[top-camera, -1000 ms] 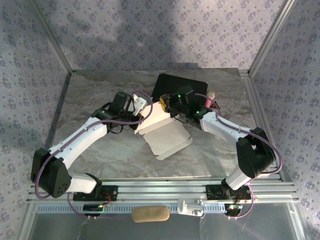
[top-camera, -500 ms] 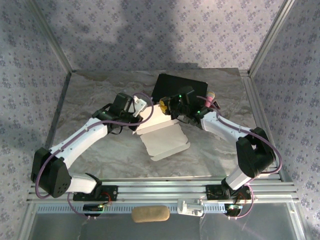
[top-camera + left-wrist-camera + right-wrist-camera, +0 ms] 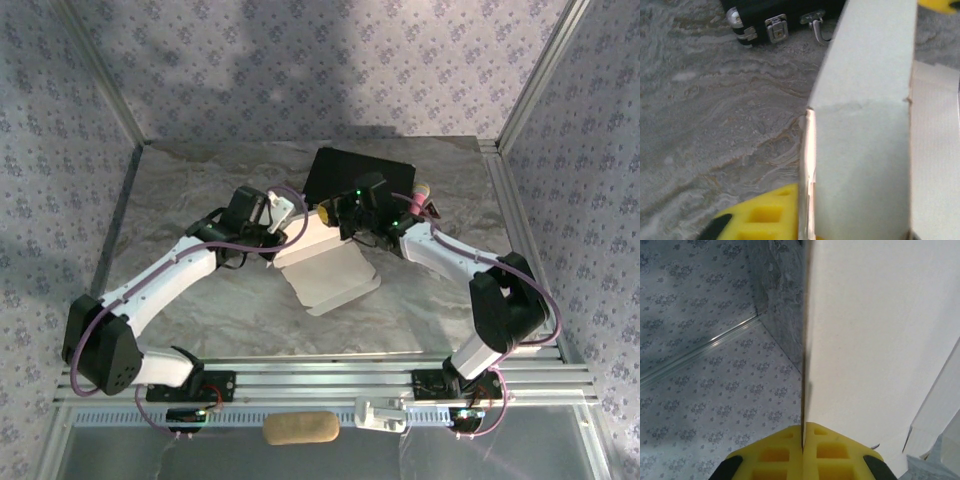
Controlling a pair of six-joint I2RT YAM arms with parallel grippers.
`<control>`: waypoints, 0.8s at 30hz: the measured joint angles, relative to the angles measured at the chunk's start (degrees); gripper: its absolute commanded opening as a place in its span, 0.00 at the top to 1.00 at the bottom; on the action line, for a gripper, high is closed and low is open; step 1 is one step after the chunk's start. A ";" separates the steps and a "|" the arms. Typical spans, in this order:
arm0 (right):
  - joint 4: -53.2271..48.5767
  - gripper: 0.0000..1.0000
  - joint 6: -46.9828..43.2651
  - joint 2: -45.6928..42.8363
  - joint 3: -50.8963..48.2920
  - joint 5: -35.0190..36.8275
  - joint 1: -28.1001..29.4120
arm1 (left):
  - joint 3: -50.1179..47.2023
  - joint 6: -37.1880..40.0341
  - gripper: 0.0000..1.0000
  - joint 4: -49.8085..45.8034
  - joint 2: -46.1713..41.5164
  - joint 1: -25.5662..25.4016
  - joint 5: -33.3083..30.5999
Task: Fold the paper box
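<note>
The white paper box (image 3: 330, 272) is a partly folded sheet near the table's middle, its far end lifted between the two arms. My left gripper (image 3: 283, 222) is opening slightly at the box's left raised panel (image 3: 860, 150); one yellow finger (image 3: 762, 217) presses against the panel's edge. My right gripper (image 3: 338, 215) is shut on the right raised panel (image 3: 875, 340), whose thin edge runs into the seam between the two yellow fingers (image 3: 770, 457). The near part of the sheet lies flat on the table (image 3: 200, 300).
A black hard case (image 3: 355, 172) with metal latches (image 3: 776, 27) lies just behind the box. A pink-tipped object (image 3: 424, 192) sits right of the case. Patterned walls (image 3: 300, 70) close the cell on three sides, and an aluminium rail (image 3: 330, 385) runs along the near edge.
Both grippers have stayed almost in place, as has the box's raised end. The flat near part of the sheet has hardly moved.
</note>
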 measured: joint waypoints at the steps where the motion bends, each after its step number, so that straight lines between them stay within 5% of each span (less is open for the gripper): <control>1: 0.13 1.00 0.15 -0.04 -0.26 0.24 0.00 | -0.35 -1.90 0.55 0.09 -1.51 0.00 -0.26; 4: 0.20 1.00 0.24 -0.07 -0.52 0.87 0.00 | -1.16 -10.45 0.39 0.55 -9.44 -0.11 -1.11; 10: 0.63 1.00 0.66 -0.15 -0.81 2.71 0.48 | -0.83 -33.73 0.40 4.57 -19.74 -0.48 1.05; 17: 0.79 1.00 1.05 -0.81 -1.01 4.70 2.01 | 0.37 -55.63 0.41 5.51 -11.34 -4.85 2.29; 24: 0.79 1.00 1.07 -1.68 -1.14 5.53 2.97 | 0.37 -63.73 0.40 5.51 -9.75 -6.21 0.48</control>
